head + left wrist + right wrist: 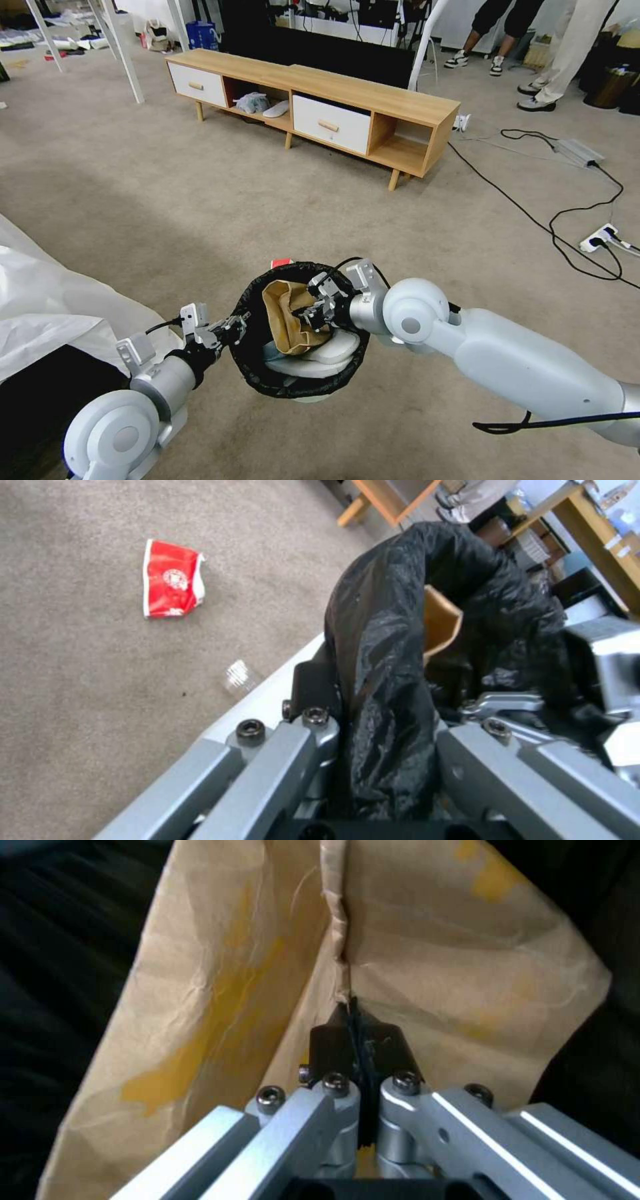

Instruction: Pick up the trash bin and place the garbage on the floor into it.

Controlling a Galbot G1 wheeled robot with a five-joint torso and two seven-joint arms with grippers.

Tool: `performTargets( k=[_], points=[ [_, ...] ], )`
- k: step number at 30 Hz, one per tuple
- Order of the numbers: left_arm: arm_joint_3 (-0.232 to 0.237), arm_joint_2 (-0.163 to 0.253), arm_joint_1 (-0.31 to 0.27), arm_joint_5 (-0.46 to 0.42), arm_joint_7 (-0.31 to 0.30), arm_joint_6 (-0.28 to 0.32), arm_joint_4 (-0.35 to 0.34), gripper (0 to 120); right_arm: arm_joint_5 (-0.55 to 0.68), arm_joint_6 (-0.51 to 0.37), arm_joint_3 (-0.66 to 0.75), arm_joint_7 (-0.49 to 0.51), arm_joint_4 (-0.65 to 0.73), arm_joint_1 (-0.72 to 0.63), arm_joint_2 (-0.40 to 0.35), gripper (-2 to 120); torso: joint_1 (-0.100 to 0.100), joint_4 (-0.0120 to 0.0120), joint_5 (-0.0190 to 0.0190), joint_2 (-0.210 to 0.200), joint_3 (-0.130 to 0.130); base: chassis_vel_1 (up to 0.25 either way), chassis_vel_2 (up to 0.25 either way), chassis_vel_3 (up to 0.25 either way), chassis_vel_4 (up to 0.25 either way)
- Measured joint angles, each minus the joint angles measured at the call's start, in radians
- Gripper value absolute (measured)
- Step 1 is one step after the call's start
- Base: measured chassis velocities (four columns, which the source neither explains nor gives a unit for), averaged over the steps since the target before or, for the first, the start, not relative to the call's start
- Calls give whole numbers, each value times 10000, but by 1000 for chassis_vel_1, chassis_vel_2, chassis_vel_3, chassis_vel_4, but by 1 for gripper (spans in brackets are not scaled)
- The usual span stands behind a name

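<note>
The trash bin [301, 380] is held aloft at its rim by the closed left tool [235, 327], the brown paper bag [285, 323] is pinched inside it by the shut right tool [312, 313], and a red-white packet [171, 578] is left on the floor [200, 213].

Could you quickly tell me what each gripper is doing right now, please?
Left gripper: shut on the trash bin rim.
Right gripper: shut on the brown paper bag.

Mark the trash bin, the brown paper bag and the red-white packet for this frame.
trash bin [248, 347]: head view, on the black liner at its rim.
brown paper bag [220, 985]: right wrist view, on its creased flat side.
red-white packet [170, 578]: left wrist view, on its red face, lying on the carpet.
</note>
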Motion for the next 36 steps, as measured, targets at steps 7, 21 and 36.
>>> performTargets(
  k=[7, 21, 36],
  points=[
    [36, -41, -19, -38, 0, 2, -27, 0, -77, 1, -167, -2, -155, -16, 34, 0, 0, 0, 0, 0, 0, 0, 0, 0, 0],
    [131, -129, -29, 308, -74, -58, 59, 0, -22, -4, -356, 125, -128, 327, 136, 0, 0, 0, 0, 0, 0, 0, 0, 0, 0],
    [287, -311, -64, 2423, -175, -283, 523, 0, 486, -4, -740, 444, 609, 1140, 134, 47, 0, 0, -1, 0, 0, 0, 0, 0, 0]
  ],
)
